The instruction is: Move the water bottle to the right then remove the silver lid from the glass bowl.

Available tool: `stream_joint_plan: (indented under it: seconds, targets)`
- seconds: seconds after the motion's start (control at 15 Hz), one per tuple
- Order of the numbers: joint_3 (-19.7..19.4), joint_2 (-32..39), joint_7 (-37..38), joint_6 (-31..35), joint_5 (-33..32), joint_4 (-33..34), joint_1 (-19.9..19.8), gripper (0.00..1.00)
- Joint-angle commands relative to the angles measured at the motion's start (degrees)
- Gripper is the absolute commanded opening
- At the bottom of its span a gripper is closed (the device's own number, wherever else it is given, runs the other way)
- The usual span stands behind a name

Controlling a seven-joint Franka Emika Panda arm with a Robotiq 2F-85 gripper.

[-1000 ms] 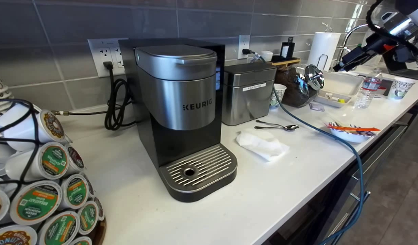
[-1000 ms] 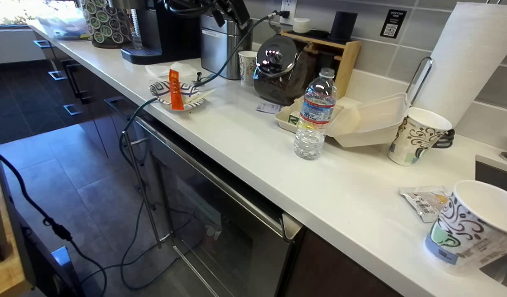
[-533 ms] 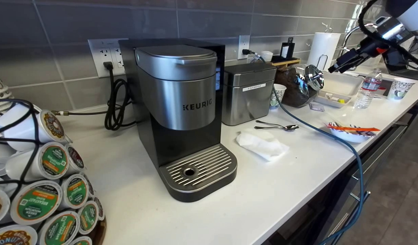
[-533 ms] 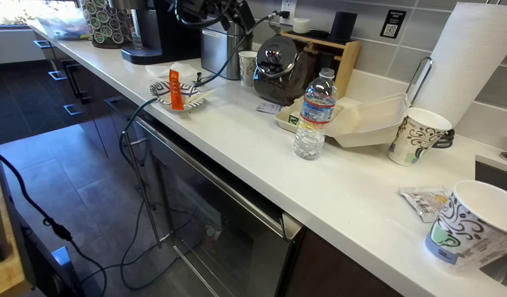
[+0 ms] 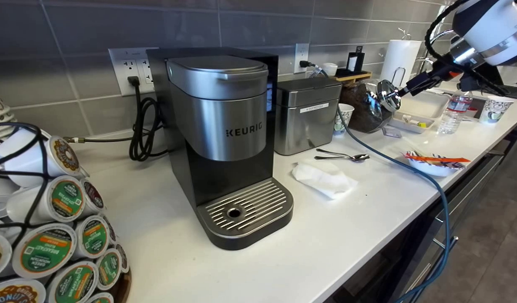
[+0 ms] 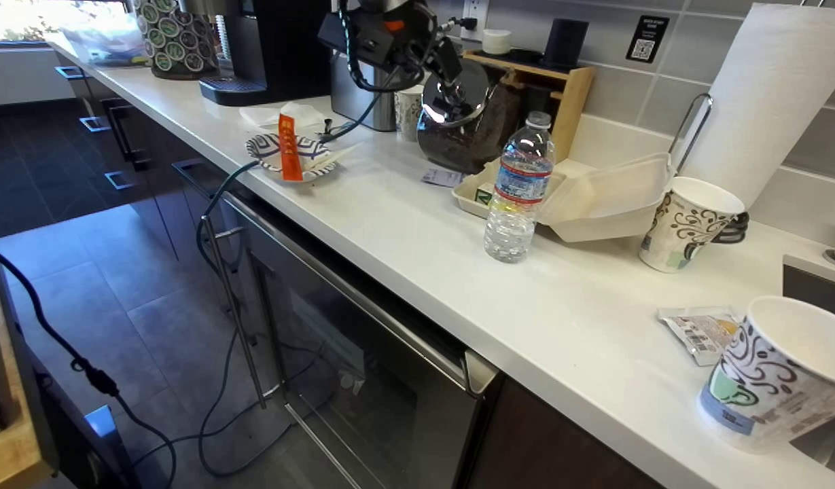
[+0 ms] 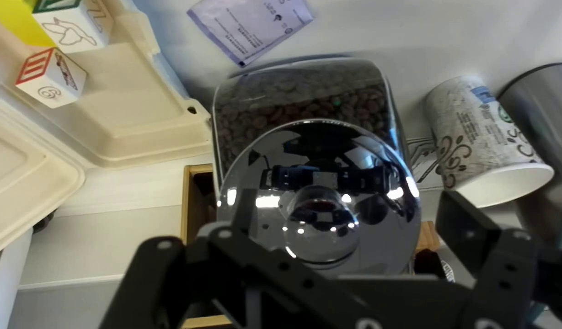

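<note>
The silver lid (image 5: 388,96) is shiny with a round knob and sits on the tilted clear glass bowl (image 5: 361,110) of brown beans. The lid also shows in an exterior view (image 6: 476,85), partly hidden by the gripper, and fills the middle of the wrist view (image 7: 354,183); the bowl (image 7: 303,91) is behind it. My gripper (image 5: 403,91) is at the lid's face; in the wrist view (image 7: 351,217) its fingers are spread wide on both sides of the knob. Contact is unclear. The water bottle (image 6: 519,183) stands upright on the counter, apart from the bowl, its cap partly behind the arm in an exterior view (image 5: 454,110).
An open takeout box (image 6: 600,210) stands beside the bottle and bowl. A paper cup (image 7: 482,132) and a steel box (image 5: 308,118) are close to the bowl. A wooden stand (image 6: 573,112) is behind it. A patterned bowl (image 6: 264,146) and blue cord (image 5: 393,160) lie nearer the edge.
My gripper has moved across from in front of the glass bowl and down to the silver lid. The lid, glass bowl and water bottle have not moved.
</note>
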Motion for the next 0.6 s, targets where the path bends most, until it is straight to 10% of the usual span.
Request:
stream_joint_plan:
  seconds: [0.0,0.53]
  targets:
    - [0.9,5.4,-1.2,-2.0,2.8,7.5,-2.3,1.00]
    - [2.3,8.0,-1.3,-6.7,3.5,11.9,-4.9,0.95]
